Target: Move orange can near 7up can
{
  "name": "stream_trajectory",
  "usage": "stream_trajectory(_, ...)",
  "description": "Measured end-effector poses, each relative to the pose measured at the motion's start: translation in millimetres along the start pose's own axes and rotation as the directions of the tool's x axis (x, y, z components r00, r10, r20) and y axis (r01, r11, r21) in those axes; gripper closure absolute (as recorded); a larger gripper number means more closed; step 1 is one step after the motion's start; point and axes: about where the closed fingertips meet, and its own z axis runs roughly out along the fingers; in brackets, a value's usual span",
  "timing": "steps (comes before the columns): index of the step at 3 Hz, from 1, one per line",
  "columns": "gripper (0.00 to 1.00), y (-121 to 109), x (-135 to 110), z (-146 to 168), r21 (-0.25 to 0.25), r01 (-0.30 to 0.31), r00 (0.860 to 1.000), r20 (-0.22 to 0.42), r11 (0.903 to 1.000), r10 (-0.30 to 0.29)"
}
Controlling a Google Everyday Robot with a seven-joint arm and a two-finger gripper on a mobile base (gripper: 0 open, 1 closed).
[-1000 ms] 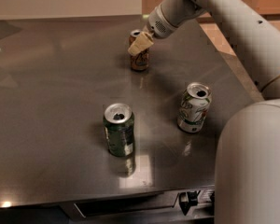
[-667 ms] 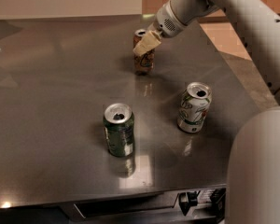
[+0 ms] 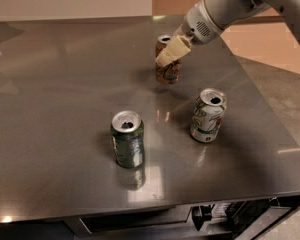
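Observation:
The orange can (image 3: 169, 70) stands upright at the back middle of the grey metal table (image 3: 55, 114). My gripper (image 3: 166, 58) reaches in from the upper right and is shut on the can's upper half. One pale finger (image 3: 173, 50) lies across the can's front and the other is hidden behind it. I cannot tell whether the can rests on the table or hangs just above it. The 7up can (image 3: 208, 115), white with green lettering, stands upright to the front right of the orange can, about a can's height away.
A dark green can (image 3: 127, 139) stands upright nearer the table's front edge, left of the 7up can. The table's right edge (image 3: 270, 109) runs just beyond the 7up can, with floor past it. My arm (image 3: 225, 9) crosses the upper right.
My gripper has carried the orange can to the right and slightly forward, closer to the 7up can. The 7up can and the green can have not moved.

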Motion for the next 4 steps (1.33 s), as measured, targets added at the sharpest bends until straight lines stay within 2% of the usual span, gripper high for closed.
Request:
stream_trajectory(3, 1.0, 51.8, 33.9, -9.9, 0.028, -0.125, 0.991, -0.04, 0.9917, 0.127)
stream_trajectory(4, 1.0, 62.9, 40.8, -7.6, 0.042, -0.135, 0.989, -0.046, 0.9899, 0.137)
